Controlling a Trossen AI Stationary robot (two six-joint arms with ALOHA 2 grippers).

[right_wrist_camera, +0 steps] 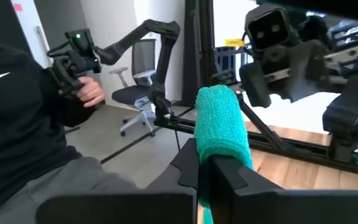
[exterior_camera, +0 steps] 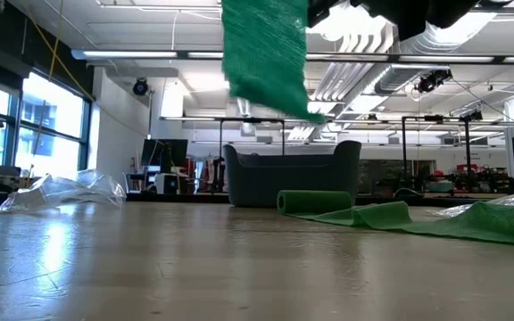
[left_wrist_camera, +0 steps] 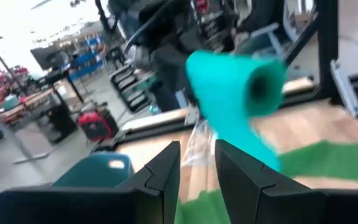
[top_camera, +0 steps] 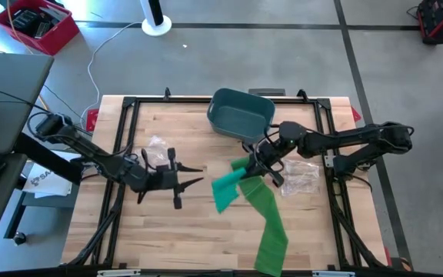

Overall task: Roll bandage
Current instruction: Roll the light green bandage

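Note:
The green bandage is partly wound into a roll, held high above the table by my right gripper, which is shut on it. In the left wrist view the roll shows its hollow end. A loose tail hangs from the roll. Another, darker green bandage lies on the wood toward the near edge, with a curled part in front of the bin. My left gripper stands open to the left of the roll, pointing at it, with nothing between its fingers. My right gripper pinches one end of the roll between its two fingers. The fingers come level from the table's right and lie along the roll, which sticks out past the fingertips. The roll is lifted clear, and its tail hangs slack toward the table.
A teal bin stands at the far middle. Crumpled clear wrappers lie at the left and at the right. A black frame borders the table. A person's hand shows beyond the table.

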